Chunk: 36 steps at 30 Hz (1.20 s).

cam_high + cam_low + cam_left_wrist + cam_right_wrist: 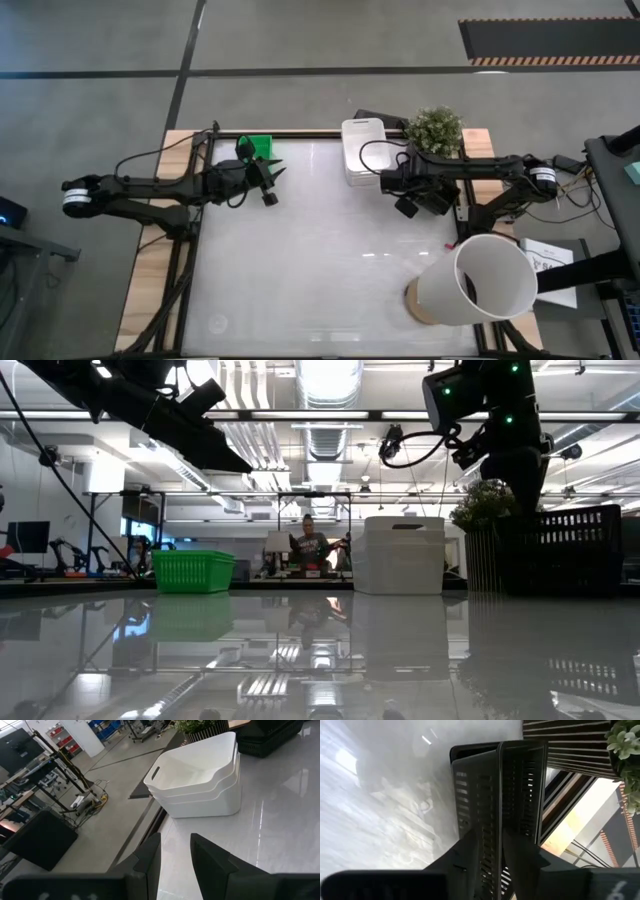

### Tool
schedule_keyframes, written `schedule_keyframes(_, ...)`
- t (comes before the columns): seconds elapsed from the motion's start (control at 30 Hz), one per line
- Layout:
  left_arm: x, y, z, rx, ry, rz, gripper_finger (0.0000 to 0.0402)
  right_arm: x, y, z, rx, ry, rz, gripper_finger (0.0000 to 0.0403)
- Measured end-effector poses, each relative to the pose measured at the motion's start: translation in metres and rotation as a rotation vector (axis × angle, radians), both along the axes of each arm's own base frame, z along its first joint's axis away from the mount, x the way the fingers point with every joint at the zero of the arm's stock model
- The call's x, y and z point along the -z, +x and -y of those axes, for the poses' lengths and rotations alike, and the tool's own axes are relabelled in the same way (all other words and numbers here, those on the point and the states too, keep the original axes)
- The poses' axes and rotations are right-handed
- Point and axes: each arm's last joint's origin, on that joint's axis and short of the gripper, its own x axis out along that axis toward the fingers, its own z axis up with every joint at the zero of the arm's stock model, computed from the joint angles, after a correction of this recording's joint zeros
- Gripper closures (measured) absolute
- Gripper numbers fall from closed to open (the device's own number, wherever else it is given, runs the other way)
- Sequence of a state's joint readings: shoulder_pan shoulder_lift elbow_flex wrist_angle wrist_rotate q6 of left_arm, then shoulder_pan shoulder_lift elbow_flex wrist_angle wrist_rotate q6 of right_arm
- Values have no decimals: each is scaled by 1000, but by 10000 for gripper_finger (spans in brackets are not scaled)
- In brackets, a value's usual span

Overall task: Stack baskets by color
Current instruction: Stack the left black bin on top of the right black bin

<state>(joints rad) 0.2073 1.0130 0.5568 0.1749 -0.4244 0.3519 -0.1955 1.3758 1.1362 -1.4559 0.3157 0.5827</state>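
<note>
Three white baskets [200, 775] sit nested, one inside another, at the table's far edge [362, 150]. A green basket [260, 146] stands on its base at the far left [193, 571]. To the right of the white ones stand the black slatted baskets [485, 785], nested [570, 550]. My right gripper [491, 857] points steeply down over them, open, with one finger on either side of their upright wall. My left gripper [275, 182] hangs open above the table just in front of the green basket, nothing between its fingers [175, 862].
A potted plant [437, 128] stands at the far right, just behind the black baskets. A large white cylinder [480, 280] stands upright at the near right. The glossy table's middle and near left [300, 270] are bare.
</note>
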Motion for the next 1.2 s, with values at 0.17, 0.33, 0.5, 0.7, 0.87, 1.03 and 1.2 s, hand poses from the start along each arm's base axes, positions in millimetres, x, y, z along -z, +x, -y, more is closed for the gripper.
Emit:
schedule_keyframes(0.17,0,0,0,0,0,-1,313,4,-2,0,4,-1,-11,370)
schedule_keyframes(0.33,0,0,0,0,0,-1,313,13,-5,-1,28,-1,-29,393)
schedule_keyframes(0.5,0,0,0,0,0,-2,313,14,-5,-1,41,-7,-21,394)
schedule_keyframes(0.7,0,0,0,0,-1,-3,313,13,-1,0,42,-18,46,394)
schedule_keyframes(0.87,1,0,0,0,-2,-6,313,25,-6,-1,51,-27,65,394)
schedule_keyframes(1.03,1,0,0,1,-2,-7,313,45,-21,-3,91,-62,7,394)
schedule_keyframes(1.2,1,0,0,1,-2,-8,313,58,-27,-5,99,-56,34,394)
